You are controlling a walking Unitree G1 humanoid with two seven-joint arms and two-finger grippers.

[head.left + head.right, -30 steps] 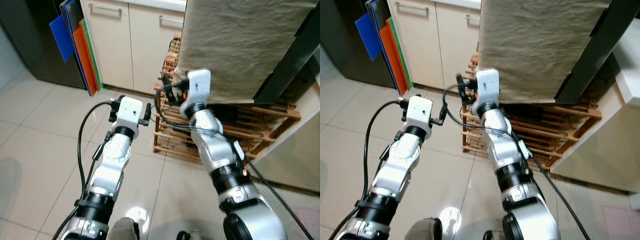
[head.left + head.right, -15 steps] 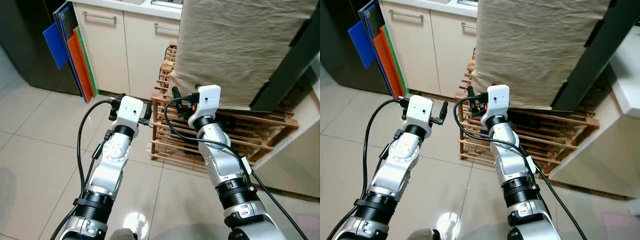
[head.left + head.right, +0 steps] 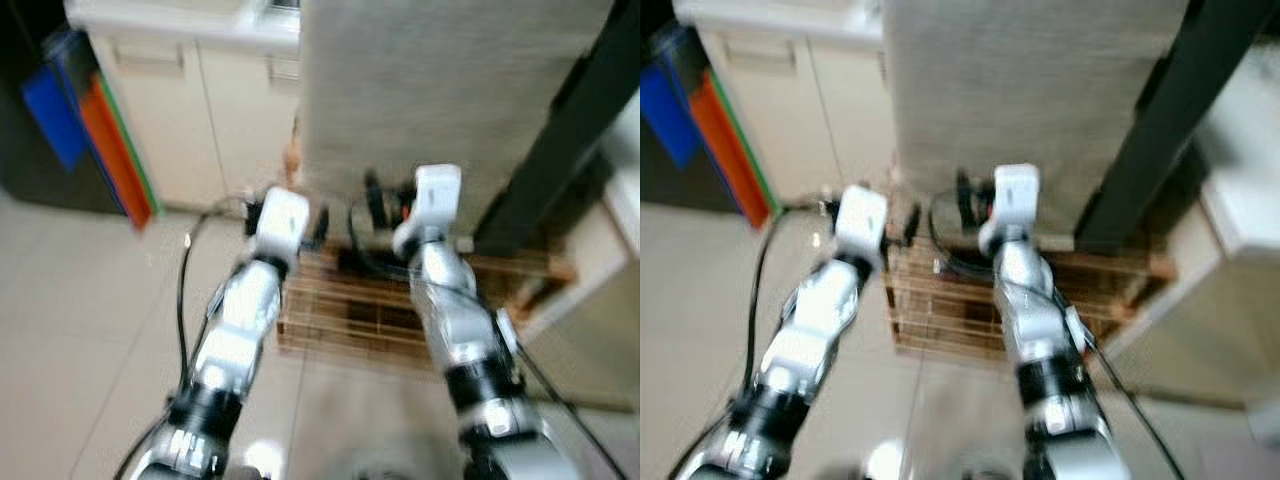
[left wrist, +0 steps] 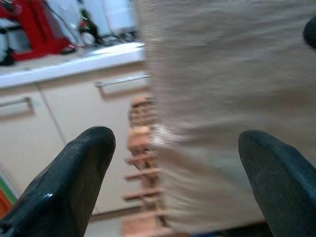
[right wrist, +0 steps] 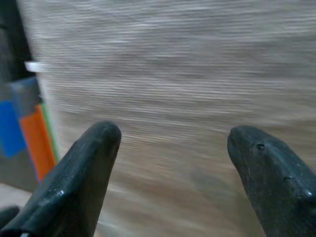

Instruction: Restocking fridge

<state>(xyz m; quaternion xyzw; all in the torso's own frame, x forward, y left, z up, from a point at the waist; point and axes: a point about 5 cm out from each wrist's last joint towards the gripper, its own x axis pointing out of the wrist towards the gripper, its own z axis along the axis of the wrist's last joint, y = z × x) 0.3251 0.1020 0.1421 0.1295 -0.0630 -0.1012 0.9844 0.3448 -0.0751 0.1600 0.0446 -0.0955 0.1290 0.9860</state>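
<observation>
Beige cloth (image 3: 450, 90) over wooden rack (image 3: 345, 315)

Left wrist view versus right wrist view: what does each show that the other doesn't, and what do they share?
The left wrist view has a pale countertop with a red appliance on it, cream cabinet doors with bar handles, and the end of a wooden slatted rack.

The right wrist view has blue and orange boards standing at one edge.

Both look past an open tool, the left tool and the right tool, with its black fingers spread and nothing between them, at the hanging beige cloth. Both are motion-blurred.
</observation>
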